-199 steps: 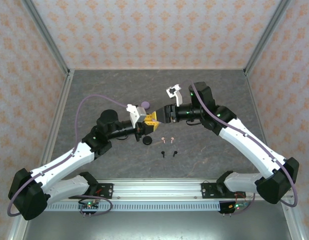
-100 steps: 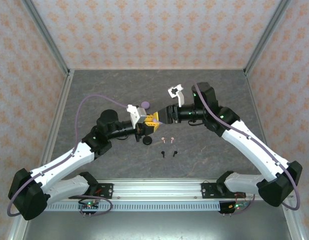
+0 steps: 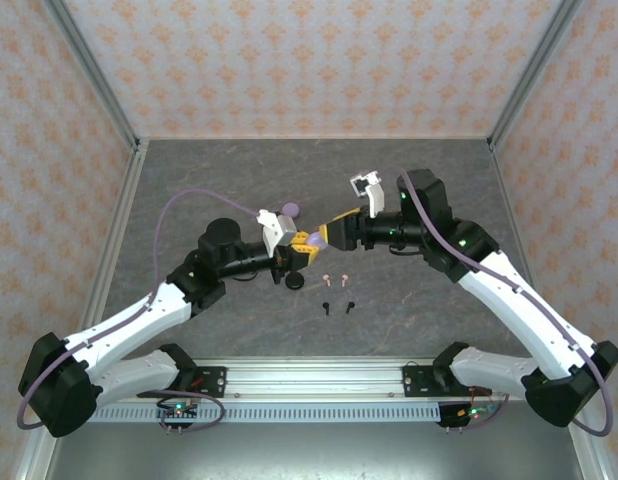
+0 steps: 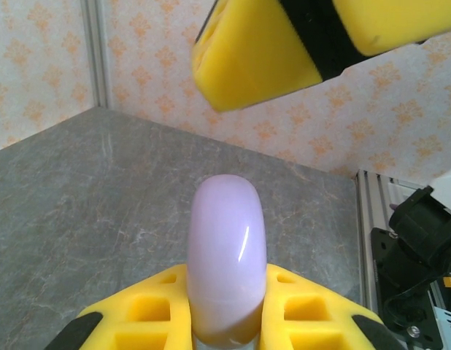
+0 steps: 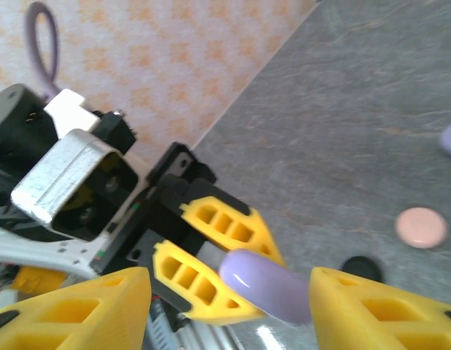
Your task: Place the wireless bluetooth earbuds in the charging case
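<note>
Left gripper (image 3: 301, 243): clamped on lilac charging case (image 4: 225, 255).
Right gripper (image 3: 334, 233): jaws apart, clear of the case.
Risk: an off-centre squeeze may twist the case loose.

Grey stone-look tabletop (image 3: 189, 180); orange-patterned walls (image 3: 319, 60); corner posts (image 3: 94, 70), perhaps aluminium.

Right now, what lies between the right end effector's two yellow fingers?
Nothing; a lilac rounded piece, clamped by the left end effector, lies beyond the right end effector's open fingers, seen in the right wrist view.
</note>
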Controlling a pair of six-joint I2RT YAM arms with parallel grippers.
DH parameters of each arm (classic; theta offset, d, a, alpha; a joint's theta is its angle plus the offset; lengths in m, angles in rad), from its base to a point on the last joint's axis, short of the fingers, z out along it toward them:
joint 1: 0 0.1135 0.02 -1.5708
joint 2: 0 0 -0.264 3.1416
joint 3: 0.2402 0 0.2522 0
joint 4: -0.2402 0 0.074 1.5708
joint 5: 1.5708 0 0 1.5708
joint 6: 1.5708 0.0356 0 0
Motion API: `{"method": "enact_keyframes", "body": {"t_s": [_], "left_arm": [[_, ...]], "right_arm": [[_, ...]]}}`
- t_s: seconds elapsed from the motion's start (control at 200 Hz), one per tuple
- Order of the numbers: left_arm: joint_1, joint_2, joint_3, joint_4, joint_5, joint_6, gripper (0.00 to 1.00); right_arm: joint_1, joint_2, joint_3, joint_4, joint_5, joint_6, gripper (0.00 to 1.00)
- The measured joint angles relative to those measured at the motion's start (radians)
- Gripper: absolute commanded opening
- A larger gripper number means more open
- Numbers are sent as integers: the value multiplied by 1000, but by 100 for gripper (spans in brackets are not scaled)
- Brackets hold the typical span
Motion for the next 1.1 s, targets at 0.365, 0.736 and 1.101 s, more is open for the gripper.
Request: {"method": "enact_keyframes", "body": {"t_s": [0.365,0.736,1.101], "left_arm": [[39,272,91,-16,-77,-131,0],[136,766,548,-274,-140,-286,0],[141,1101,875,-552,-177,-299,7]], "right_arm": [[2,-275,-87,-20,444,-49,76],[2,-333,-158,-25,551,-9,99],[2,-348,-161,-45,583,39,99]]}}
